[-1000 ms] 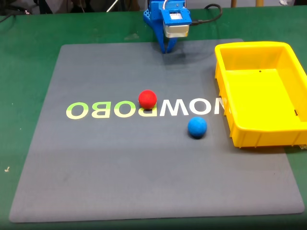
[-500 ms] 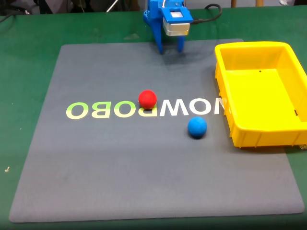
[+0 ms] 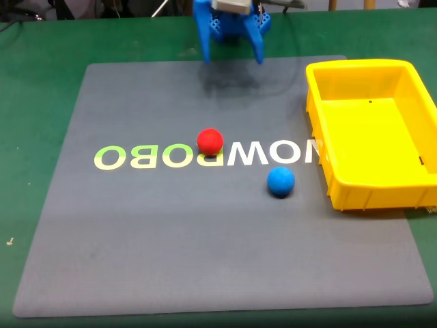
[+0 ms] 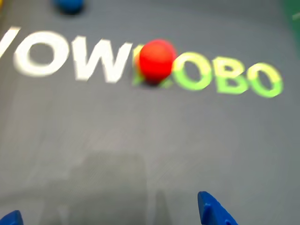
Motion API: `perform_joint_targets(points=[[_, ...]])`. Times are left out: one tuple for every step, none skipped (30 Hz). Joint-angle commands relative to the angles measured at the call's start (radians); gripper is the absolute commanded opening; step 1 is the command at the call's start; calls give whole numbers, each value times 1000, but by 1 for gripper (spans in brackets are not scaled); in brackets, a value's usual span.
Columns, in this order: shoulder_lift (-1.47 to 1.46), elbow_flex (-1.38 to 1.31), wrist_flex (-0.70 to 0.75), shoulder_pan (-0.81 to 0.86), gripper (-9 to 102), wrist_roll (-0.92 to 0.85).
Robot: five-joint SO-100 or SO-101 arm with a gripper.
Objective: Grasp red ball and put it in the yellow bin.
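Observation:
The red ball (image 3: 210, 141) rests on the grey mat over the printed lettering, near the mat's middle in the fixed view. The wrist view shows the red ball (image 4: 156, 59) ahead, blurred, in the upper centre. My blue gripper (image 3: 231, 55) hangs at the mat's far edge, well behind the ball, open with its fingers spread wide and nothing between them. Its two fingertips (image 4: 211, 211) poke in at the bottom of the wrist view. The yellow bin (image 3: 355, 65) stands at the mat's right side with nothing in it.
A blue ball (image 3: 280, 182) lies on the mat between the red ball and the bin, and shows as the blue ball (image 4: 70, 4) at the wrist view's top left. The grey mat (image 3: 171, 239) sits on a green table (image 3: 41, 61).
The gripper's fingers have spread from nearly together to wide apart, and the gripper has lifted and tilted at the mat's far edge. Both balls and the bin have stayed put.

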Motion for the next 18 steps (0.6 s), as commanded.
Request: perform_joint_targets(points=[[-268,-150,-187,48,42,-3],[-334,-173,-239,51,42,0],[-399,-198,-281,51,42,2],[-459,-225,-314,46,42,12],[-512,-255,-336,38,42,20],[-566,-290,-345,28,42,29],[-615,-321,-354,17,42,41],[-660,-353,-359,6,42,52],[-704,-382,-360,-3,42,61],[-750,-407,-373,-14,42,69],[-798,-430,-393,-20,42,77],[-847,-451,-416,-26,42,80],[-899,-469,-446,-28,42,84],[-951,-492,-471,-29,42,87],[-1006,-515,-489,-31,42,87],[-1055,-535,-512,-31,42,87],[-1103,-552,-538,-32,42,87],[-1146,-568,-566,-32,42,89]])
